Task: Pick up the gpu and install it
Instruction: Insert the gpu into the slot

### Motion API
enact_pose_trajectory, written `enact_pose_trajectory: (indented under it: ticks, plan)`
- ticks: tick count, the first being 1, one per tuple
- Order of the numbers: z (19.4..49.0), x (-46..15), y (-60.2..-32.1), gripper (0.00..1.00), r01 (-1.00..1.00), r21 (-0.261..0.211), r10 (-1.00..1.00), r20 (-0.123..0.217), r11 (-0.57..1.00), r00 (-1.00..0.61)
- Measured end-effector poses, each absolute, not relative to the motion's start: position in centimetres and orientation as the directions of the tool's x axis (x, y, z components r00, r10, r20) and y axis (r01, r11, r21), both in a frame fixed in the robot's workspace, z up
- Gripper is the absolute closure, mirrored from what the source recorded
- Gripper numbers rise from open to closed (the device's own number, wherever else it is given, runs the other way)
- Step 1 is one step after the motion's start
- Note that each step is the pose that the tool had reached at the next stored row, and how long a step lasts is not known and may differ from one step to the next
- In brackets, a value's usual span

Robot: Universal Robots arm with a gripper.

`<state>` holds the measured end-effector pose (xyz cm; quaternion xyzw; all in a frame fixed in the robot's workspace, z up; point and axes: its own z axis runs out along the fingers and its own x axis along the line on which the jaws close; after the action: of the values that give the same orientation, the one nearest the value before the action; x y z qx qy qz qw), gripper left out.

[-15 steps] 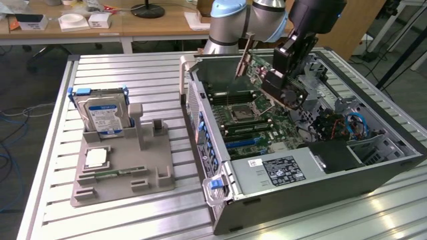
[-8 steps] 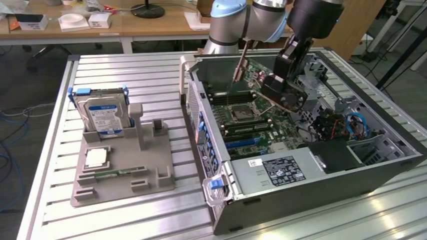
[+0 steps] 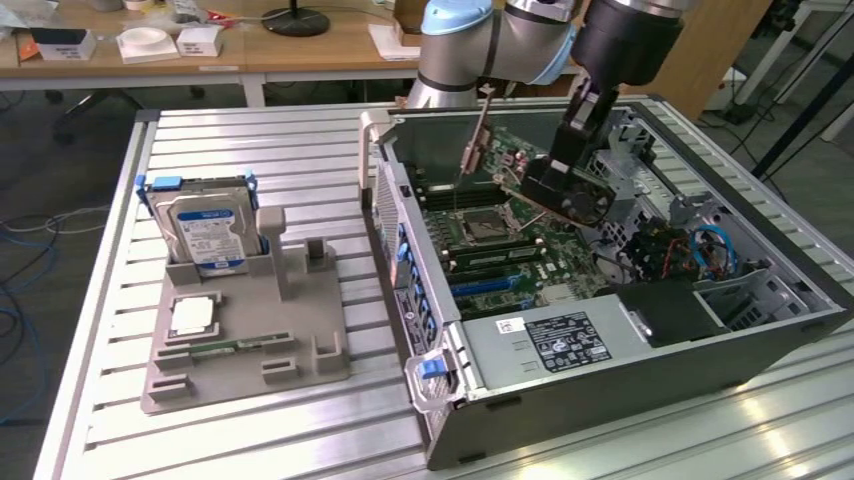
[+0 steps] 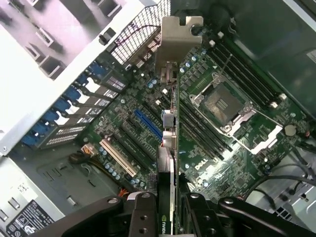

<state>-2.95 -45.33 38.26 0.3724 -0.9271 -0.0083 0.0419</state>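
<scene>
The gpu [image 3: 538,172] hangs tilted inside the open computer case [image 3: 747,330], above the motherboard [image 3: 514,250]. Its silver end bracket [image 3: 470,150] points toward the case's rear wall, and its black fan [image 3: 587,197] faces the exterior view's right. My gripper [image 3: 571,140] is shut on the card's upper edge. In the wrist view the gpu [image 4: 169,143] appears edge-on with its bracket [image 4: 178,42] at the far end. It hovers over the expansion slots, close to the blue slot [image 4: 148,124]. My gripper [image 4: 170,217] clamps the card from both sides with its dark fingers [image 4: 143,215].
A grey fixture [image 3: 300,330] on the slatted table holds a silver hard drive [image 3: 207,235], a small memory stick [image 3: 234,347] and a square chip [image 3: 194,315]. Inside the case are the CPU socket [image 4: 219,106], the power supply [image 3: 561,340] and cables [image 3: 701,250].
</scene>
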Motion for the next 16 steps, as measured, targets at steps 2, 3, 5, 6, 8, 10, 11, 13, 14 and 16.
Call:
enact_pose_trajectory:
  ticks: [2,3,5,6,8,10,11,13,14,16]
  plan:
    - [38.2,-2.9,-45.3,0.74,-0.7,0.051,-0.701,0.066,0.713,-0.71]
    - [38.2,-2.9,-45.3,0.74,-0.706,0.052,-0.708,0.064,0.706,-0.703]
    - [38.0,-2.9,-45.3,0.74,-0.724,0.052,-0.726,0.064,0.688,-0.685]
    - [37.9,-2.9,-45.3,0.74,-0.731,0.052,-0.733,0.063,0.68,-0.677]
    - [37.8,-2.9,-45.3,0.74,-0.75,0.052,-0.751,0.063,0.66,-0.657]
    - [37.5,-2.9,-45.3,0.74,-0.772,0.052,-0.773,0.063,0.634,-0.631]
    - [37.4,-2.9,-45.3,0.74,-0.783,0.052,-0.784,0.063,0.62,-0.617]
    - [37.1,-2.9,-45.3,0.74,-0.805,0.052,-0.807,0.063,0.59,-0.587]
    - [36.9,-2.9,-45.3,0.74,-0.816,0.052,-0.817,0.063,0.576,-0.573]
    - [36.6,-2.9,-45.3,0.74,-0.836,0.052,-0.837,0.063,0.546,-0.543]
